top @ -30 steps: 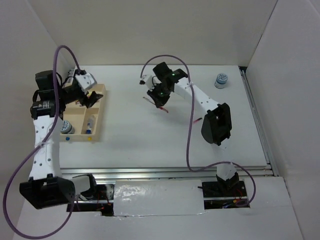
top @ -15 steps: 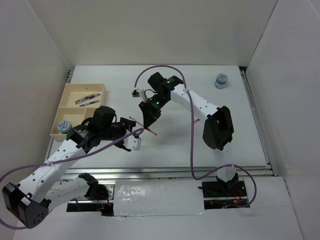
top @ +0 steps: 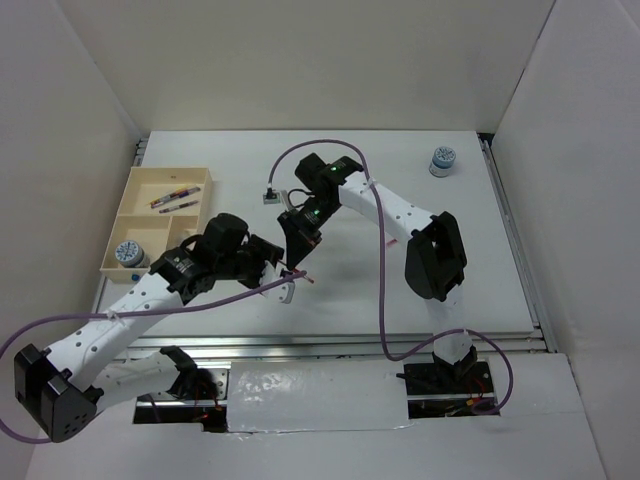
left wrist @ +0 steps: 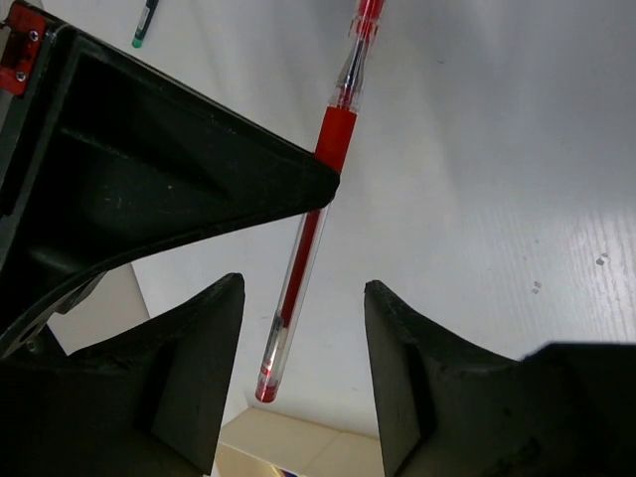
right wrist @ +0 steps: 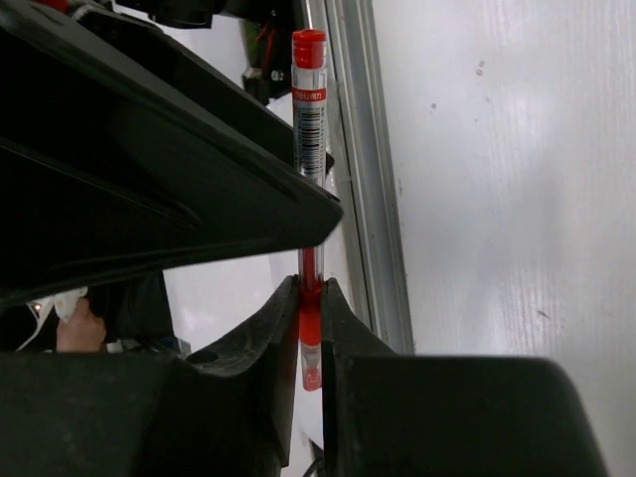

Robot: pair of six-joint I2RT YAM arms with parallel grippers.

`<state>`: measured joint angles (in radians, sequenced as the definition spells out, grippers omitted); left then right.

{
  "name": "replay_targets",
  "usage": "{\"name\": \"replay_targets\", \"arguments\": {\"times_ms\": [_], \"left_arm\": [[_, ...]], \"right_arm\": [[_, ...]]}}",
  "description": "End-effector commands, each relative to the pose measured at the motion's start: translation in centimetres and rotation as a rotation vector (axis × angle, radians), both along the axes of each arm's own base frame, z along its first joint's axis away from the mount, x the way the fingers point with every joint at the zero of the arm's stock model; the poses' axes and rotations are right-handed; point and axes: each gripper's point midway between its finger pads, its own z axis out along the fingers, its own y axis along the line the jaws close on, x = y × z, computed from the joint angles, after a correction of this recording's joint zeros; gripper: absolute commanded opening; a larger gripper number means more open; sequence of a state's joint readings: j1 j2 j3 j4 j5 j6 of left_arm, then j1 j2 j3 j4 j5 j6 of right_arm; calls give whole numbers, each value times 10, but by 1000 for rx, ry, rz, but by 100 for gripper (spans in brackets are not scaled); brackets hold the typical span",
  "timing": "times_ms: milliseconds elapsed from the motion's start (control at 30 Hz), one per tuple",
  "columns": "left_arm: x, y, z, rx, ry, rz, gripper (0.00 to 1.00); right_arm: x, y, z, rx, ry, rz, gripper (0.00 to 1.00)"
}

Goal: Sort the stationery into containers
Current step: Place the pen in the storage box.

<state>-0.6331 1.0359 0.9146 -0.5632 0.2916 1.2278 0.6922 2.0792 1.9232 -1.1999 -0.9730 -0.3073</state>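
Above the middle of the surface, the right end effector (right wrist: 310, 298) is clenched on the red pen (left wrist: 308, 238), whose free end hangs between the spread, released fingers of the left end effector (left wrist: 303, 298), touching neither, well apart from the tray (top: 172, 171).

A robotics lab test cell: a flat white tabletop (top: 480, 260) boxed in by plain white panel walls (top: 300, 60) (three sides), with a grooved aluminium rail (top: 330, 341) and looping purple cables (top: 384, 300) at the tabletop's near edge.
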Motion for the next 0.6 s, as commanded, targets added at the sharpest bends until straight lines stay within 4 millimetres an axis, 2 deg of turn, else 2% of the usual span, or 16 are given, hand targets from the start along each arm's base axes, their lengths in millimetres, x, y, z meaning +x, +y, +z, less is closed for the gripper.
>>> {"name": "replay_targets", "arguments": {"times_ms": [0, 100, 267, 333, 367, 400, 467, 500, 567], "left_arm": [[0, -11, 1, -11, -22, -36, 62], [-6, -14, -2, 0, -7, -59, 50], [-10, -14, -10, 13, 13, -55, 45], [-11, -15, -12, 10, 21, -53, 39], [-11, -14, -13, 17, 19, -48, 36], [-10, -13, -14, 21, 17, -39, 25], [-7, -10, -15, 17, 12, -15, 8], [-5, -8, -14, 17, 10, 3, 0], [1, 3, -11, 6, 2, 34, 0]], "right_arm": [[-17, 2, 21, 51, 32, 31, 0], [-18, 4, 22, 53, 40, 36, 0], [-17, 7, 27, 64, 41, 39, 0], [-20, 7, 27, 66, 51, 48, 0], [-20, 7, 28, 68, 51, 50, 0], [-20, 7, 29, 70, 51, 50, 0], [-19, 5, 29, 62, 36, 44, 26], [-17, 3, 29, 51, 20, 38, 46], [-8, -3, 29, 49, 18, 11, 58]]}}
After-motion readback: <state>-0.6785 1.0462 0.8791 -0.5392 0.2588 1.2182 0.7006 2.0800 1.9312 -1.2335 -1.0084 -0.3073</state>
